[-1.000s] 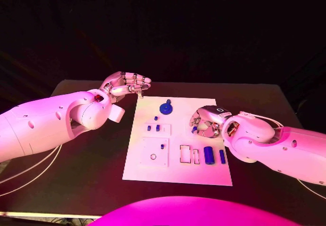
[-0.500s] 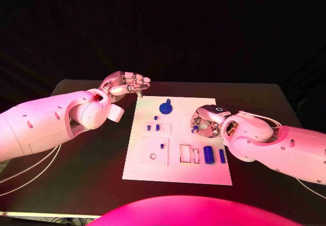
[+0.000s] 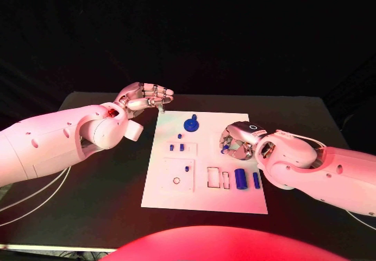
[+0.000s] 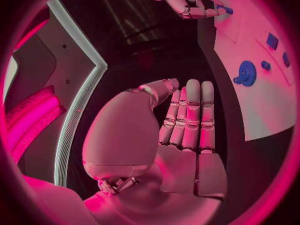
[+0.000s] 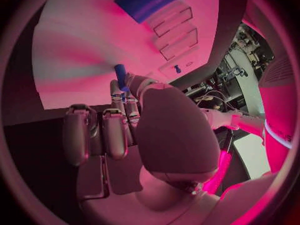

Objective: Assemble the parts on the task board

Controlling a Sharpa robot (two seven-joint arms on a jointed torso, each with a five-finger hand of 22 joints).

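The black table (image 3: 102, 185) fills the lower half of the head view, and the white task board (image 3: 205, 190) lies at its centre. The left hand (image 3: 146, 98) sits in the upper left of the frame, just off the board's top left corner, its fingers curled in together with nothing between them. The right hand (image 3: 238, 142) is right of centre, over the board's right side, pinching a small blue peg (image 5: 120, 77) at its fingertips above the white surface. On the board, a round blue gear (image 3: 191, 125) sits near the top centre, a blue cylinder (image 3: 240, 179) and a thinner blue bar (image 3: 256, 180) lie side by side at the lower right, and four small blue pieces (image 3: 177, 147) stand left of centre.
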